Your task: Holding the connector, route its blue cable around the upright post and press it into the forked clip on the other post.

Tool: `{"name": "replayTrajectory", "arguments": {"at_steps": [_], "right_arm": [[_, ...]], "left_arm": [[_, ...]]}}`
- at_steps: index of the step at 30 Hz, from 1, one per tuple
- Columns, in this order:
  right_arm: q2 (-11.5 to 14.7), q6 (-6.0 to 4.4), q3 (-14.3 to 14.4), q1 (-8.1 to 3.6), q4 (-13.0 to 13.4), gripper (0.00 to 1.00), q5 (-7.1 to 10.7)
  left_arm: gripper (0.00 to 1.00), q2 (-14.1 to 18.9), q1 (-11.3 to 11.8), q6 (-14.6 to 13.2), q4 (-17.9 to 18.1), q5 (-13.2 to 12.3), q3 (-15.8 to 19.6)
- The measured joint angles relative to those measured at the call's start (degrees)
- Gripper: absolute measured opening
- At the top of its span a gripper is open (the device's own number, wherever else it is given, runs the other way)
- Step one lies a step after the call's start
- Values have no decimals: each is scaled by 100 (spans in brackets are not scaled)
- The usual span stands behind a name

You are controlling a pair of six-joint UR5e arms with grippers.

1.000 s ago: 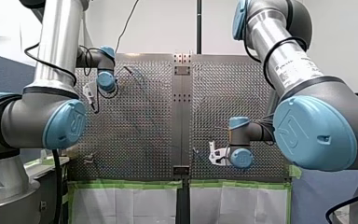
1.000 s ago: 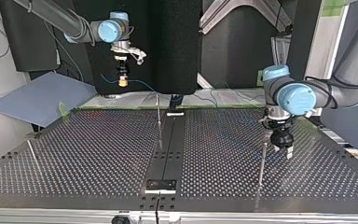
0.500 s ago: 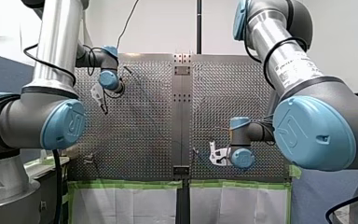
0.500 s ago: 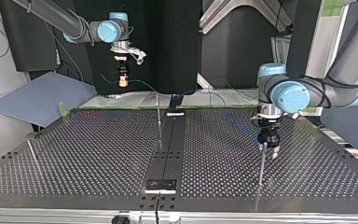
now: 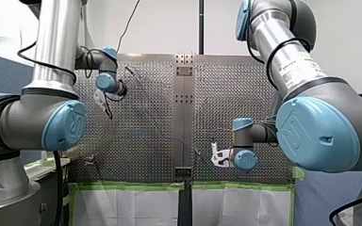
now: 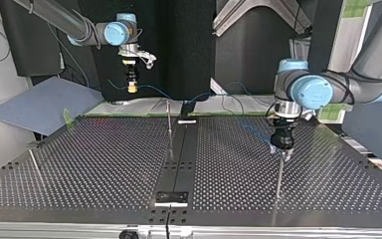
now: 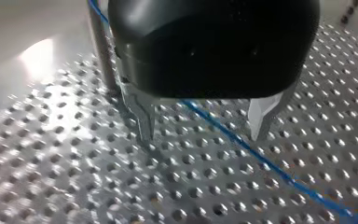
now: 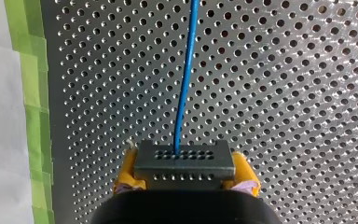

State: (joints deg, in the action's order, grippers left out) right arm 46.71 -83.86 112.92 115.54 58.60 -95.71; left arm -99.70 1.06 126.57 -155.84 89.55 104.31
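My right gripper (image 8: 185, 175) is shut on a grey connector block (image 8: 185, 157) between its yellow pads. A blue cable (image 8: 183, 84) leaves the block and runs ahead over the perforated table. At the top view's left this gripper (image 6: 131, 87) hangs above the table's far edge. My left gripper (image 7: 203, 134) stands open with metal fingers just above the table, the blue cable (image 7: 242, 145) passing under and between them. A thin upright post (image 7: 101, 51) stands beside one finger. At the top view's right this gripper (image 6: 282, 149) sits beside a post (image 6: 278, 175).
A second thin post (image 6: 169, 124) stands near the table's dark centre strip (image 6: 181, 154), and a third (image 6: 34, 162) at the top view's left. Green tape (image 8: 30, 70) and white sheeting border the plate beside my right gripper.
My left gripper has shifted toward the top view's left. The cable's far stretch now rises higher. My right arm has not moved.
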Motion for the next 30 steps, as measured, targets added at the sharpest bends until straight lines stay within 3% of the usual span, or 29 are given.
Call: {"name": "replayTrajectory", "arguments": {"at_steps": [12, 25, 30], "right_arm": [[0, -15, -1, 0, 2, 0, 15], [0, -30, -1, 0, 12, 0, 58], [1, -34, -1, 0, 19, 0, 76]], "left_arm": [[100, 577, 41, 531, -267, 442, 298], [100, 1192, 47, 16, -875, 1039, 490], [100, 1427, 34, -218, -1111, 1109, 466]]}}
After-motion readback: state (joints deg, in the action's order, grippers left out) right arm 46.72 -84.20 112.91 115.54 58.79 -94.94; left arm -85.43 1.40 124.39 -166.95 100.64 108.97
